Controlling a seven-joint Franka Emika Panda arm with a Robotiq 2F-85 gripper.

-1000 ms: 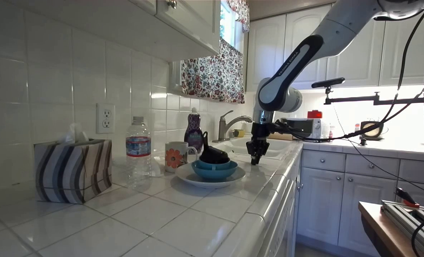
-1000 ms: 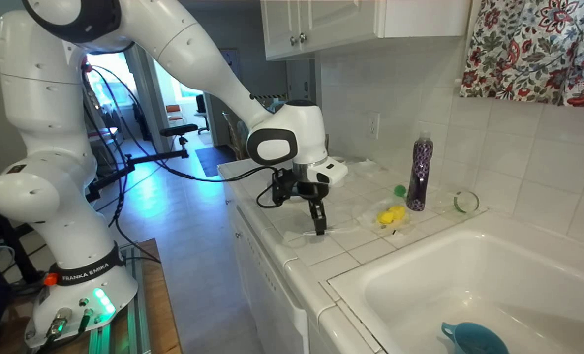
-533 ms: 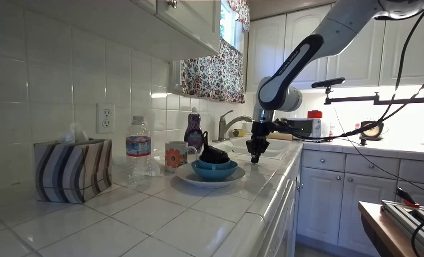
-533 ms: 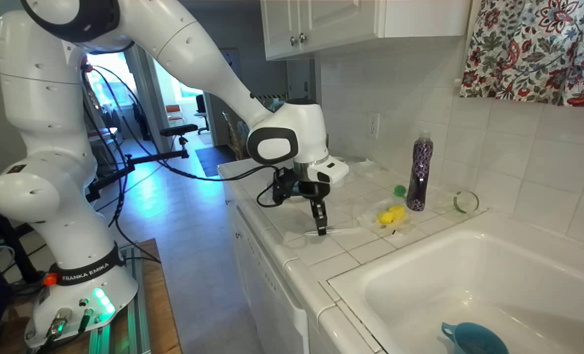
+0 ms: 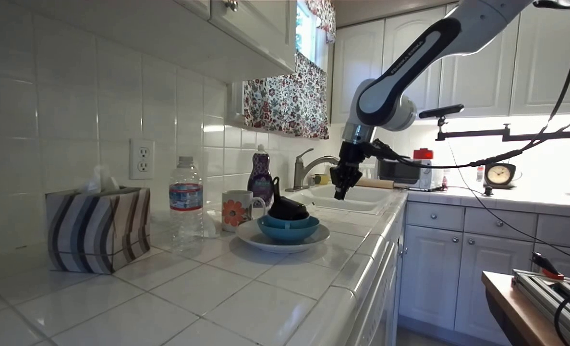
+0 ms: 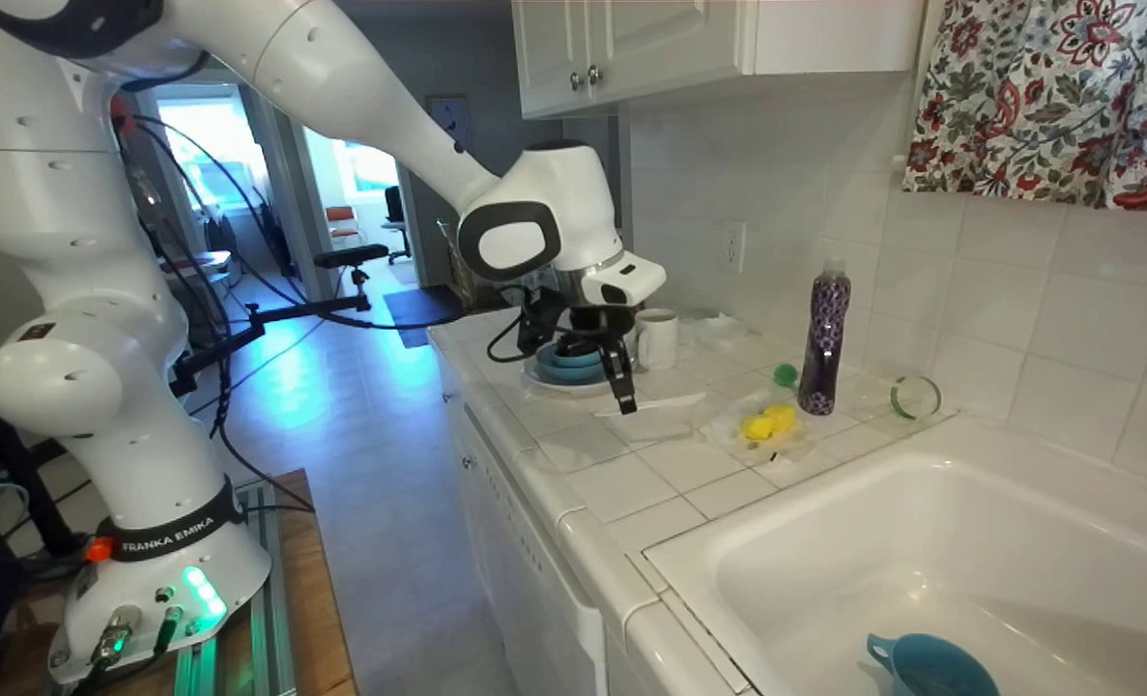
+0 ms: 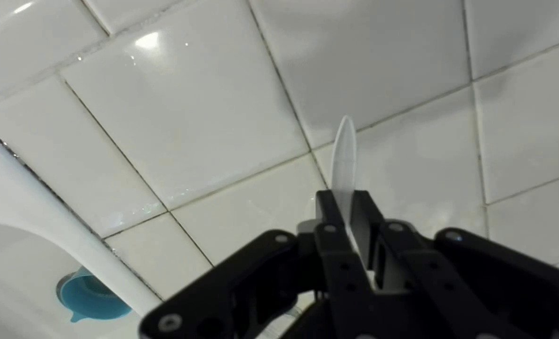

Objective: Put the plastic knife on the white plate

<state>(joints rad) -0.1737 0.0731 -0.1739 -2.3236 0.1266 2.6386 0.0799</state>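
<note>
My gripper [image 7: 343,195] is shut on the clear plastic knife [image 7: 344,153], whose blade points up and away from the fingertips in the wrist view. In an exterior view the gripper [image 5: 341,196] is in the air over the counter, between the sink and the plate, with its fingers tilted. The knife also shows faintly at the fingertips in an exterior view [image 6: 670,400]. The white plate [image 5: 253,239] lies on the counter. Stacked teal-blue bowls [image 5: 289,234] with a black item [image 5: 287,209] on top cover its middle. The plate is partly hidden behind the gripper in an exterior view [image 6: 573,388].
A flowered mug [image 5: 235,211], a purple soap bottle [image 5: 260,178], a water bottle [image 5: 186,202] and a striped tissue box [image 5: 97,228] stand near the wall. The sink [image 6: 824,493] holds a blue cup [image 6: 940,667]. A yellow item [image 6: 769,422] lies on the counter.
My gripper has risen from the counter and tilted, carrying the knife up with it. The arm has drawn up and back. The plate and bowls have not moved.
</note>
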